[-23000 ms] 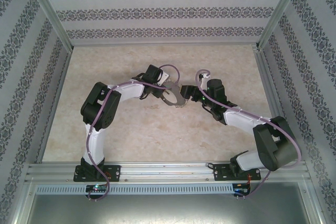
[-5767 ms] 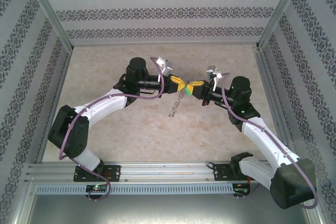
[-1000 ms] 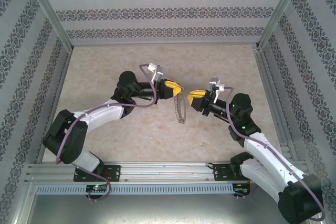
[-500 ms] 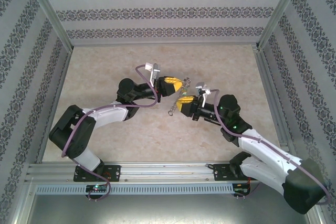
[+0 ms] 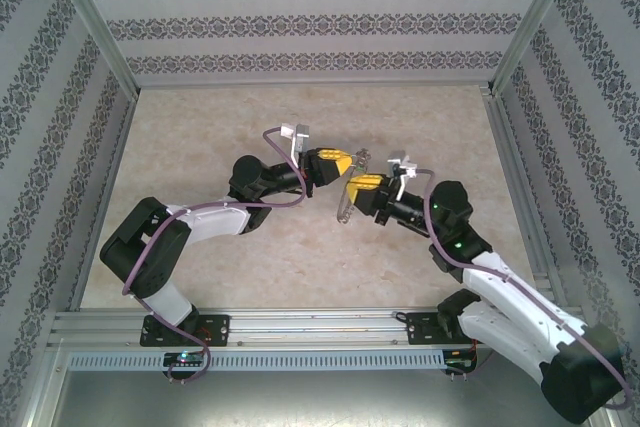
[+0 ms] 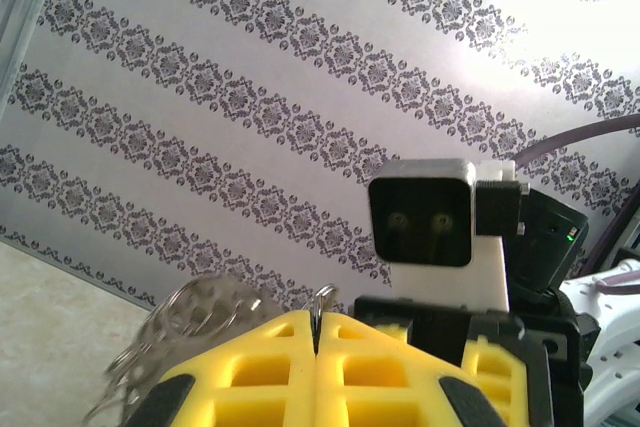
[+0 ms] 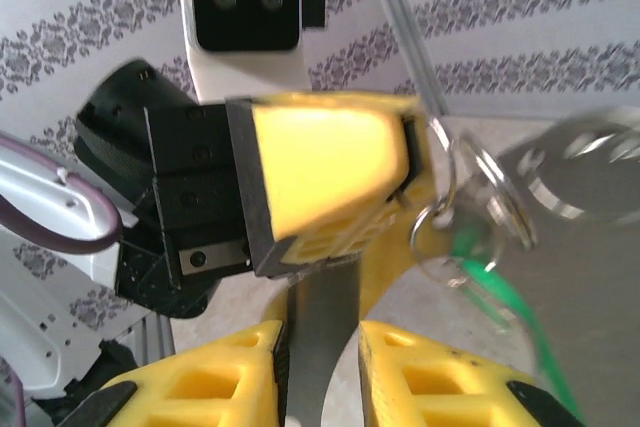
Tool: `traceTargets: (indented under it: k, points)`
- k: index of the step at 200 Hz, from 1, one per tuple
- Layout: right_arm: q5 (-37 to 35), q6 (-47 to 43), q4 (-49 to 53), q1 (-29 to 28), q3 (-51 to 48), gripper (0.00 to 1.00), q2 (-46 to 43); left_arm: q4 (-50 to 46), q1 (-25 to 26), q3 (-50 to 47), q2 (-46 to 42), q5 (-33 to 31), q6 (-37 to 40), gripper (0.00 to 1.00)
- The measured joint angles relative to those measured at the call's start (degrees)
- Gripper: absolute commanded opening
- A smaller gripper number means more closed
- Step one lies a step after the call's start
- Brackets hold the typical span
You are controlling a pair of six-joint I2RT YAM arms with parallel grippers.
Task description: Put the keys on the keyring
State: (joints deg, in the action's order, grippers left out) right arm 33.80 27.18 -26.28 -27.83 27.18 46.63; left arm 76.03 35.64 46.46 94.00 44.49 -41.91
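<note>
Threading is the step in hand, as I judge it: both hands meet tip to tip in mid-air above the counter point(image 5: 200, 127). My left hand point(image 5: 343, 160) is clenched, and its wrist view shows a thin wire loop point(image 6: 320, 299) pinched right at the seam of the yellow pads point(image 6: 250, 367). My right hand point(image 5: 353, 185) is still part open around the keyring point(image 5: 346, 207), with a flat grey band in the gap between its own pads, not yet gripped; the rest of the hoop hangs just below the two hands. The green key point(image 7: 478, 255) dangles from small loops point(image 7: 452, 187) just beside the left hand's tip, to the right of the band in the right wrist view, near it but apart. I cannot tell whether any loop is on the hoop yet. Next, I think, I need a fine sideways nudge to bring the loop's opening onto the band, with both grips firm so nothing drops.
</note>
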Motion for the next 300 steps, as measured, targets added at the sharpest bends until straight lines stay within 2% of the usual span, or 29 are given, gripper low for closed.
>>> traceTargets:
  k: [33, 59, 122, 160, 205, 219, 254, 300]
  points:
    - [0.0, 0.0, 0.7, 4.0, 0.1, 0.25, -2.2, 0.1, 0.0, 0.0, 0.0, 0.2, -0.7, 0.0]
    - [0.1, 0.1, 0.7, 4.8, 1.0, 0.23, 1.6, 0.1, 0.1, 0.0, 0.0, 0.5, -0.9, 0.0]
    - [0.1, -1.0, 0.4, -0.9, 5.7, 0.23, 11.2, 0.8, 0.4, 0.7, 0.0, 0.5, -1.0, 0.0]
    - [0.5, -1.9, 1.4, 0.7, 5.5, 0.23, 10.0, 1.2, 0.7, 0.8, 0.0, 0.0, -1.0, 0.0]
    - [1.1, -1.4, 2.6, 5.3, 2.2, 0.24, 1.6, 1.3, 0.9, 0.8, 0.0, 0.1, -1.0, 0.0]
    - [1.1, -1.0, 3.1, 6.4, 1.1, 0.26, -1.5, 1.3, 1.1, 0.8, 0.0, 0.4, -1.0, 0.0]
    - [1.0, -0.1, 4.0, 8.6, -0.7, 0.48, -6.5, 1.3, 1.2, 0.8, 0.0, 0.9, -1.1, 0.0]
    - [1.0, 0.1, 3.9, 9.4, -2.0, 0.52, -5.4, 1.3, 1.2, 0.8, 0.0, 1.8, -1.5, 0.0]
